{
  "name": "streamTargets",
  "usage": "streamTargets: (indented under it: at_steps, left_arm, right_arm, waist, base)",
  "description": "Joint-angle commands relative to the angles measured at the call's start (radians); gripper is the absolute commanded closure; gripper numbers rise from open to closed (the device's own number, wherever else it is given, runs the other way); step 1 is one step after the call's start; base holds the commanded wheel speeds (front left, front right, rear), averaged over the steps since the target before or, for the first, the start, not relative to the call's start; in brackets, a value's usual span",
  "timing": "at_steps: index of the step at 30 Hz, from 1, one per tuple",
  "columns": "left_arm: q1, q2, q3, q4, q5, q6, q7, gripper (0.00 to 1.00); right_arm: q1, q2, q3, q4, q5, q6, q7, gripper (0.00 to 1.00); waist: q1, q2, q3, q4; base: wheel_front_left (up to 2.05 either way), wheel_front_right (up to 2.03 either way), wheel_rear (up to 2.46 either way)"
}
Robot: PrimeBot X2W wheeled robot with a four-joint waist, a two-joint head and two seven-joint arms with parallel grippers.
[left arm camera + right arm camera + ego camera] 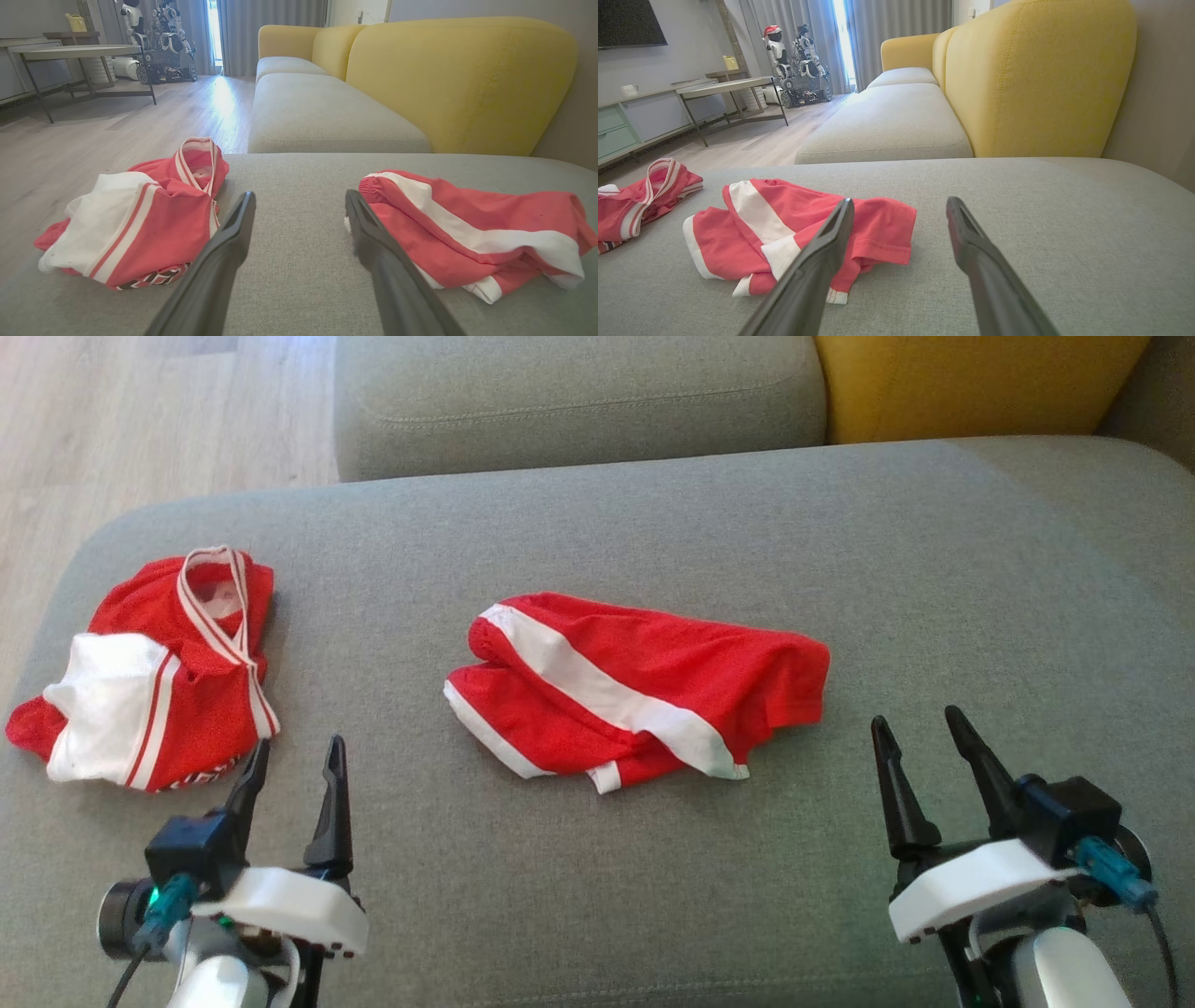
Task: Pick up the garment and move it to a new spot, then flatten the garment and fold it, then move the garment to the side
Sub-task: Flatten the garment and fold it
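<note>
Red shorts (644,686) lie crumpled in the middle of the grey sofa seat (653,523). A red-and-white jersey (149,681) sits bunched near its left edge, just beyond the left hand (297,747). The right hand (915,719) hovers off the shorts' right end. Both hands have fingers spread, gripping nothing.

Fig. 1. I can read no text, number, label or brand mark in any of my three views. The nearest candidate is a dark-and-white printed band along the lower hem of the crumpled red-and-white fabric jersey (187,700), which lies to my left on the grey woven sofa seat (653,523). The band is partly tucked under, and its marks are too small and too creased for me to tell whether they are letters. The red fabric shorts with a white side stripe (644,691) show plain colour fields.
</note>
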Motion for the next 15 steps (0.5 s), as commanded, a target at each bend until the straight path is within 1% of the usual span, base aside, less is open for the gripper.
streamTargets:
  at_steps: [1,15]
  left_arm:
    - [-0.036,0.030,0.036,-0.039,0.001,0.009,-0.001,0.00]
    - [-0.034,0.037,0.038,-0.048,-0.012,0.021,0.008,0.00]
  right_arm:
    - [-0.024,-0.004,0.022,-0.042,0.004,-0.001,0.003,0.00]
    - [-0.023,-0.004,0.019,-0.053,0.008,-0.001,0.007,0.00]
  waist:
    - [0.0000,-0.0001,0.000,-0.001]
    - [0.0000,-0.0001,0.003,0.005]
  base:
    - [0.00,0.00,0.00]
    - [0.00,0.00,0.00]
